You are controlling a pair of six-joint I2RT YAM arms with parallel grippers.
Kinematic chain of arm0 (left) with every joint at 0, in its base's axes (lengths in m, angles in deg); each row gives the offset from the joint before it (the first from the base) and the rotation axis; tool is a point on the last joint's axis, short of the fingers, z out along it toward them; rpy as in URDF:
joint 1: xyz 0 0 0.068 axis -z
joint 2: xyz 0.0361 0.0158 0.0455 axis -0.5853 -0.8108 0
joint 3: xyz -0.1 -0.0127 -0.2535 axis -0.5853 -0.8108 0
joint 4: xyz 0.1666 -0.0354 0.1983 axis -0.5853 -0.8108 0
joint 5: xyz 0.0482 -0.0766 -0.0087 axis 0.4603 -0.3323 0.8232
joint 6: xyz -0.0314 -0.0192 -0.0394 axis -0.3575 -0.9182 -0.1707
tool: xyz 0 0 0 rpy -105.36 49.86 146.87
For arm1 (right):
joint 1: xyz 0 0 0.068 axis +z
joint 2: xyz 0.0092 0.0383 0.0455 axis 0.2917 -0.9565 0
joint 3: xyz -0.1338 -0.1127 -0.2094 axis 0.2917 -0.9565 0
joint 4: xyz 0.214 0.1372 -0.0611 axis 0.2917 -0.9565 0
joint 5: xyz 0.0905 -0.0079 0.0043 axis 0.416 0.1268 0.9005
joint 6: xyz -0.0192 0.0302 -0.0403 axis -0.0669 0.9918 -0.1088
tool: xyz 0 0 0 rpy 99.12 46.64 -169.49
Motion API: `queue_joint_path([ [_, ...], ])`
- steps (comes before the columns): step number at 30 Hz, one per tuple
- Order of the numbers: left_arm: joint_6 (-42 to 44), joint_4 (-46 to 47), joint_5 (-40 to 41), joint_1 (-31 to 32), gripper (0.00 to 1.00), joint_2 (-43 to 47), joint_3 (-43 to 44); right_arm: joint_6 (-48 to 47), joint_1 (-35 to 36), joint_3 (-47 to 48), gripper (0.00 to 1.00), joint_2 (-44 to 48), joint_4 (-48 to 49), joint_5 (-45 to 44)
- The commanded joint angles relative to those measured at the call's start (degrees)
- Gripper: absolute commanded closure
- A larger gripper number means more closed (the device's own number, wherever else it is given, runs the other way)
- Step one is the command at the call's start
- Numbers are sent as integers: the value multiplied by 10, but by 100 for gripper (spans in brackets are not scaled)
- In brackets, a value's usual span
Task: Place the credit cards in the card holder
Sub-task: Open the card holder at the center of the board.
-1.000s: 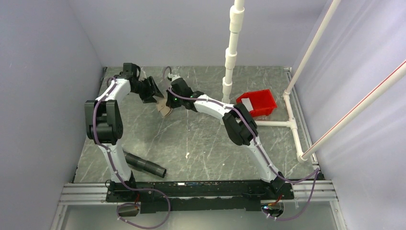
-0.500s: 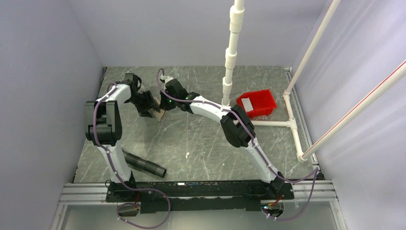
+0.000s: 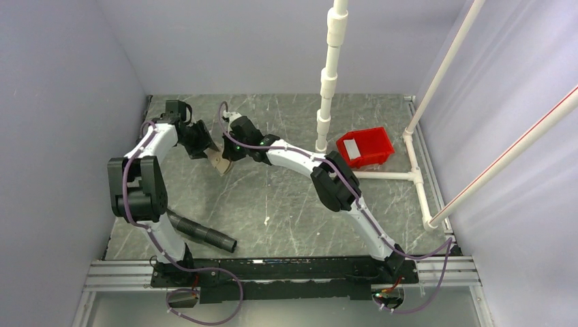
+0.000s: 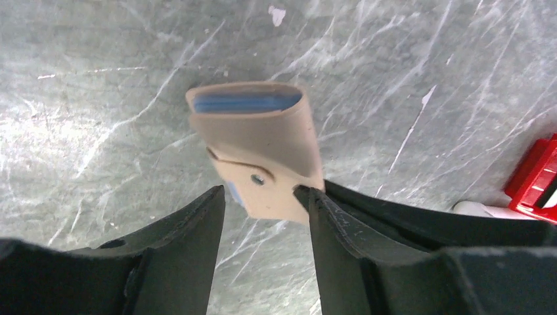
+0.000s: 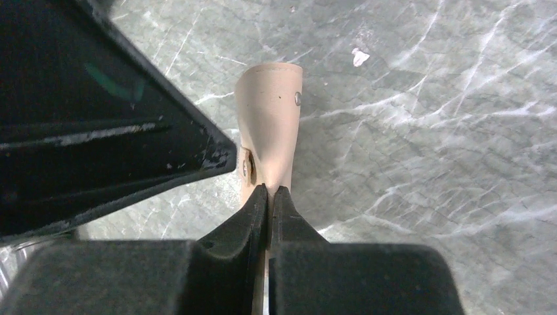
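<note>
Logged: card holder (image 4: 253, 134) — tan, leather-like, squarish, with a metal snap stud; held clear of the table (image 4: 98, 98). Ran lengthwise straight out from the left gripper (image 4: 264, 191), fingers apart and not pressed on it, blue-lined mouth bowed open at the far end. Pinched at one flap by the right gripper (image 5: 269, 195), fingers together. Credit card (image 3: 352, 147) — pale, flat, thin; lay in the red tray (image 3: 379, 155), well off from both grippers, nearer the right arm.

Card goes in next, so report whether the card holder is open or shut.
Open: the card holder gapes at its far end in the left wrist view, bluish inside showing.
</note>
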Motion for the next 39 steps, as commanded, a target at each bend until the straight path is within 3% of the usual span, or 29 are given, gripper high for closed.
queue_joint_path([
  [1, -5, 38, -22, -2, 44, 10, -9, 0, 4, 15, 100, 9, 22, 8],
  [5, -6, 21, -38, -5, 45, -21, 5, -7, 4, 10, 100, 12, 18, 3],
  [11, -4, 0, -62, -5, 55, -51, 0, -12, 3, 13, 100, 12, 17, 1],
  [17, 0, -20, -35, -4, 64, -76, 7, -8, 5, 22, 100, 12, 20, 10],
  [23, 6, -47, 19, 11, 66, -93, 16, -11, 6, 26, 100, 12, 17, 7],
  [25, 6, -71, 55, 10, 77, -115, 34, -9, 6, 21, 100, 14, 19, 4],
  [27, 3, -96, 87, 1, 98, -123, 44, -5, 5, 16, 100, 16, 18, -10],
  [31, 8, -97, 123, -14, 100, -47, -1, 42, -6, 4, 100, 19, 5, -31],
  [39, 28, 19, 6, -67, 100, 120, -156, 87, -36, -52, 100, 33, 38, 65],
])
